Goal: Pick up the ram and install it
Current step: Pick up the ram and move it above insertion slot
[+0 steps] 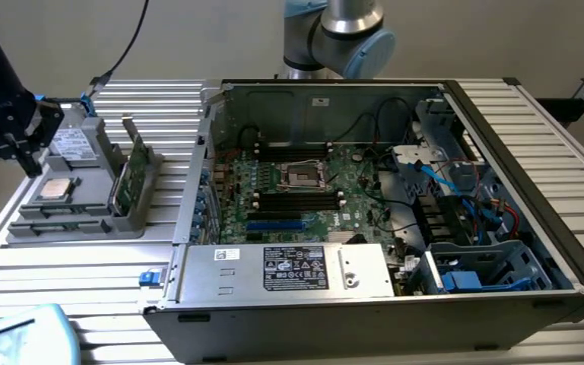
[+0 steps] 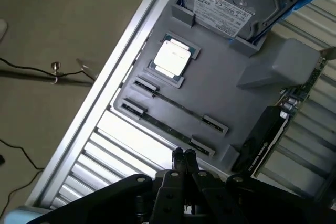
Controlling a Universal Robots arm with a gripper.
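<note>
My gripper (image 2: pixel 184 155) is shut, its black fingers pressed together with nothing between them. It hovers over the near end of a grey holder tray (image 2: pixel 231 93). Two long slots in that tray each hold a thin dark strip on edge; the one nearer my fingers looks like the ram (image 2: pixel 167 128), the other (image 2: pixel 177 106) lies parallel to it. In the exterior view my gripper (image 1: pixel 30 163) hangs above the tray (image 1: pixel 69 228) at the exterior view's left. The open computer case (image 1: pixel 515 152) with its motherboard (image 1: pixel 353 182) and black memory slots (image 1: pixel 297 200) stands at the right.
On the tray also sit a silver processor (image 2: pixel 172 59), a hard drive (image 2: pixel 231 3) and an upright green card (image 1: pixel 134 171). The tray rests on a ribbed aluminium table (image 1: pixel 69 281). Cables and a drive cage (image 1: pixel 485 266) crowd the case.
</note>
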